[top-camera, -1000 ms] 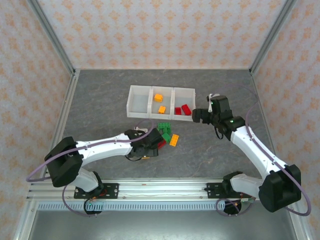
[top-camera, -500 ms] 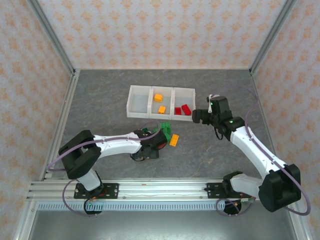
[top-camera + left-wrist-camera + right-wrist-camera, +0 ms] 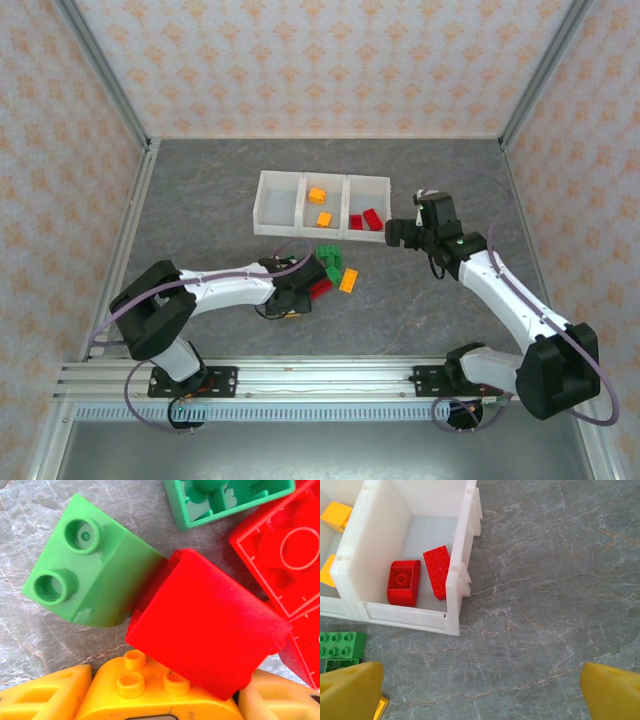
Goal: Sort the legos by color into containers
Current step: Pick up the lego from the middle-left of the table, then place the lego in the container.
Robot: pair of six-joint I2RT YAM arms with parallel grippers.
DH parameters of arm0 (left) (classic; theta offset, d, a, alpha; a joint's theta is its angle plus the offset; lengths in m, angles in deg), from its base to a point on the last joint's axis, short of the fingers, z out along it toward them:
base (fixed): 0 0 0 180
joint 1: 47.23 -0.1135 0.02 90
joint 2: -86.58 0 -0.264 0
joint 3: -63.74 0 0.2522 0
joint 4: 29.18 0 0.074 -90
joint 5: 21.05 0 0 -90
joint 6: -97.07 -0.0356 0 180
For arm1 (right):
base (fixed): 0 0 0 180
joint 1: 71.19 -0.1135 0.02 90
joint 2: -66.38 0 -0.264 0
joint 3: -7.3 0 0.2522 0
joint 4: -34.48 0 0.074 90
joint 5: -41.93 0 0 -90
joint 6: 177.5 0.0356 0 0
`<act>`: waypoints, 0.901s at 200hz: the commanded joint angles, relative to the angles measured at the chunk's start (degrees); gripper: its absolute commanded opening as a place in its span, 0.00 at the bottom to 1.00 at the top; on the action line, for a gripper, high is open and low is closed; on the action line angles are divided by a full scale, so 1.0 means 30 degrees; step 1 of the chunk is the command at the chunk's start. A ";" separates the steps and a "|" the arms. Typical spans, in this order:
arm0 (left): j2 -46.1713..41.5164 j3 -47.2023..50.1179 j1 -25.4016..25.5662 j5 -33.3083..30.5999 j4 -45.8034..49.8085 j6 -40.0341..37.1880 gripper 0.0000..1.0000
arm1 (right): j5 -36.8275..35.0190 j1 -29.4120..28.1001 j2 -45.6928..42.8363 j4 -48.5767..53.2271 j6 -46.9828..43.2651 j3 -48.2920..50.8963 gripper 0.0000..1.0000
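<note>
Locate the row of three joined white translucent plastic bins [image 3: 278,203] at mid-table. The middle bin holds two orange-yellow plastic bricks [image 3: 317,195]. The right bin holds a rounded red two-stud brick [image 3: 403,582] and, just beside it, a flat red studded brick [image 3: 437,572] near the bin's right wall.

Just in front of the bins you find the loose pile of green, red and orange-yellow bricks [image 3: 330,268] on the grey marbled table [image 3: 545,580]. A single flat orange-yellow brick [image 3: 348,280] lies at the pile's right edge.

In the left wrist view the pile is crowded. A green sloped two-stud brick [image 3: 90,580] touches a smooth red brick [image 3: 205,635]. An upturned green brick [image 3: 225,500] and an upturned red brick [image 3: 282,550] press in from the top and right.

The left arm lies low, reaching from its base rightward, with the left gripper [image 3: 303,284] at the pile's near-left side. A rounded orange-yellow studded brick [image 3: 160,690] fills the gap between its yellow fingers [image 3: 45,697] and touches the smooth red brick. The fingers are clamping it.

The right arm reaches up and leftward from its base. The right gripper [image 3: 481,685] hangs over bare table just beside the right bin's near corner, fingers spread wide with nothing between them
</note>
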 commanded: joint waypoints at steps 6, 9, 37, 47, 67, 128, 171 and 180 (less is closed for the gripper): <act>-0.0845 -0.1247 -0.0005 0.0056 0.0880 -0.0500 0.41 | -0.0916 -0.0029 -0.0071 0.0125 0.0255 -0.0079 1.00; -0.0951 -0.1383 0.0032 0.0042 0.1049 -0.0564 0.40 | -0.0971 -0.0019 -0.0129 0.0125 0.0248 -0.0054 1.00; -0.1881 -0.3437 0.0236 -0.1022 0.3164 -0.0816 0.40 | -0.2175 -0.0042 -0.0941 0.0502 0.0837 -0.0124 1.00; -0.2221 -0.4514 0.0238 -0.1744 0.3843 -0.0993 0.40 | -0.2624 -0.0019 -0.1437 0.0800 0.1060 -0.0289 1.00; -0.2500 -0.6809 0.0148 -0.3168 0.4958 -0.1724 0.40 | -0.3148 -0.0017 -0.2699 0.1218 0.1226 -0.0622 1.00; 0.2152 -1.3797 -0.2726 -0.4442 0.6424 -0.6031 0.39 | -0.4477 -0.0037 -0.6083 0.0781 0.1858 0.0107 1.00; 0.6718 -1.7875 -0.4218 -0.3693 0.5386 -0.8196 0.41 | -0.6004 -0.0031 -0.7552 0.1192 0.2065 0.0658 1.00; 0.7534 -1.8640 -0.4452 -0.3404 0.5202 -0.8403 0.41 | -0.6211 -0.0020 -0.7847 0.1309 0.1909 0.0657 1.00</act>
